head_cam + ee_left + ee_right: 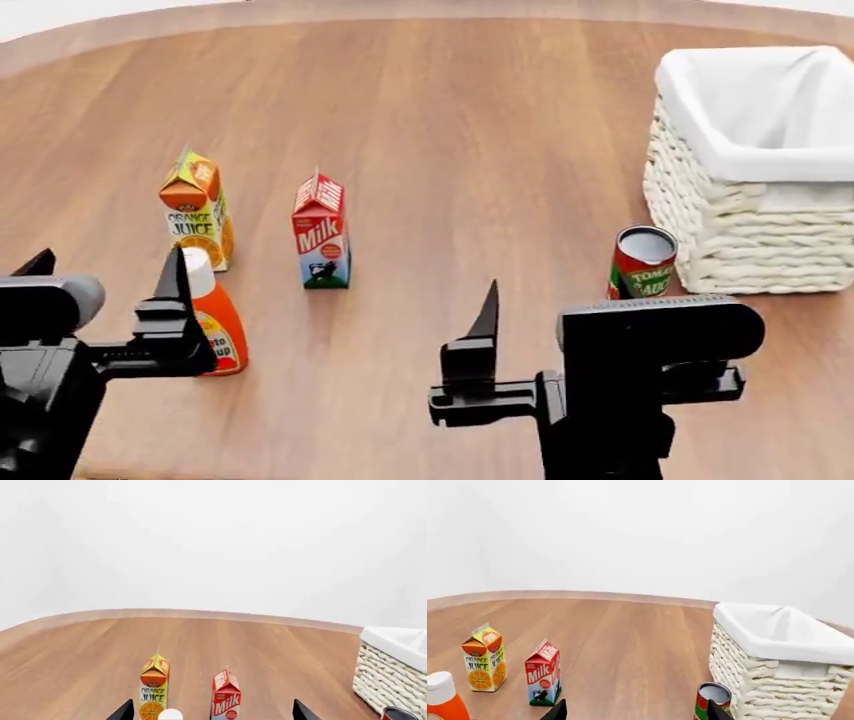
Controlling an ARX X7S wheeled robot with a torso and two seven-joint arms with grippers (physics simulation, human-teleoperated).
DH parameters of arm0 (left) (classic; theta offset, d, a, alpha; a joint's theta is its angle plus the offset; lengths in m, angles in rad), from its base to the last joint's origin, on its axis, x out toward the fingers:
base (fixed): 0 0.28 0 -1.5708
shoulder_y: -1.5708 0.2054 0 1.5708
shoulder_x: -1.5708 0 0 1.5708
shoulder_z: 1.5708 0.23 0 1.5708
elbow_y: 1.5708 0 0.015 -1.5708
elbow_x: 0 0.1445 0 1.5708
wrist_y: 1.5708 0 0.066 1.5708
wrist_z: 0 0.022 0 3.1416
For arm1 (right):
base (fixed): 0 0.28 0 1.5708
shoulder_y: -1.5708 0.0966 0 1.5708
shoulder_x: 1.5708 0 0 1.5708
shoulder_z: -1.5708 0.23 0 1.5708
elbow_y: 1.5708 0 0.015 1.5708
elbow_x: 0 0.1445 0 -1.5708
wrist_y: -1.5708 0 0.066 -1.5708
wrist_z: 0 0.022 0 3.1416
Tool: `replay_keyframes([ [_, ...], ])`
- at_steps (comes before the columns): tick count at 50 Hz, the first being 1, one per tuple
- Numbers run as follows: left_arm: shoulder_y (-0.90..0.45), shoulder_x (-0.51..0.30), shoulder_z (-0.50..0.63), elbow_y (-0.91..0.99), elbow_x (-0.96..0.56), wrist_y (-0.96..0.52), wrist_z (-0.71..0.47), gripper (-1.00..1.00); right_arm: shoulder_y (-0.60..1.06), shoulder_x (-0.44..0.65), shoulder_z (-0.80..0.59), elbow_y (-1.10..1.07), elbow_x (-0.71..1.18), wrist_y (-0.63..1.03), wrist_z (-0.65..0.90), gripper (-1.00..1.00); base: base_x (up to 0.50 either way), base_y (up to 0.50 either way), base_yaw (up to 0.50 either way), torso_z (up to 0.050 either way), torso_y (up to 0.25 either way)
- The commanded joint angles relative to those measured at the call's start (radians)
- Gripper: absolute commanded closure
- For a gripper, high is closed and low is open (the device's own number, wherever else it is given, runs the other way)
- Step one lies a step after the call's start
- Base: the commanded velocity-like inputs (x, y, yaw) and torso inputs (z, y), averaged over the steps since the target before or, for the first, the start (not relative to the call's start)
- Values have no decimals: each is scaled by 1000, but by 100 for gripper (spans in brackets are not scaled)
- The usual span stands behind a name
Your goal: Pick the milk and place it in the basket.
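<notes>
Wood-grain tabletop (pixel 481 130) stretches out under everything, and both arms hover low at its near edge. Farthest left, the left gripper (pixel 100 290) hangs released, its dark fingers spread apart with nothing between them. Just beyond it stands an orange bottle with a white cap (pixel 211 312), upright. Behind that bottle, the orange-and-yellow juice carton (pixel 196 210) stands upright too. Next over, near the juice but apart from it, the small red gable-top milk carton (pixel 322 232) sits upright on the wood, untouched, well apart from both grippers. The right gripper (pixel 534 330) comes next, also released and empty. Past it stands a red tomato soup can with a silver top (pixel 643 262), just beside the large cream woven basket with the white cloth liner (pixel 747 240), which holds nothing visible.
</notes>
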Motion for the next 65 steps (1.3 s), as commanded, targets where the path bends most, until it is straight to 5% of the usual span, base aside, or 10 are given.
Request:
replay_keyframes([
  [1, -255, 5, -49, 132, -104, -311, -41, -100, 248, 40, 38, -210, 69, 370, -6, -100, 500, 0, 0, 0, 0],
  [65, -267, -41, -33, 73, -151, -245, -68, -100, 279, 49, 13, -142, 86, 350, 22, -100, 500, 0, 0, 0, 1],
])
